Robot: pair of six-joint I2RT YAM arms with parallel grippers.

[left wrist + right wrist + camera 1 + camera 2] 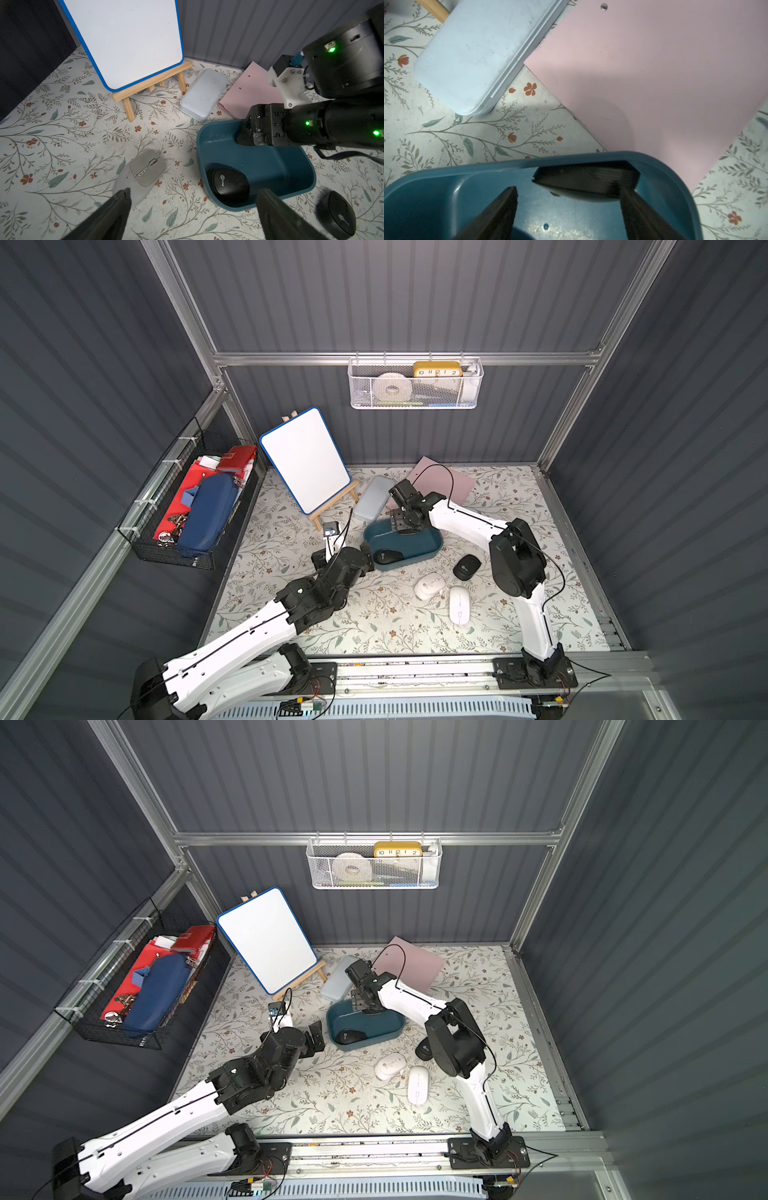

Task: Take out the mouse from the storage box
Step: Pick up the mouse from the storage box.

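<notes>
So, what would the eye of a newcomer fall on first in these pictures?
Probably the teal storage box in the middle of the table, with one black mouse lying in its near left corner and the right pincer dipped, open, into its far side. Next comes the blue-framed whiteboard, standing on a wooden easel at the back left.

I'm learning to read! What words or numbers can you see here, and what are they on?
"Lecoo": black mouse inside the storage box.
"10 11 12 1 2": yellow clock in the white basket.
Logo on the second black mouse, outside it: too blurred to read.
</notes>
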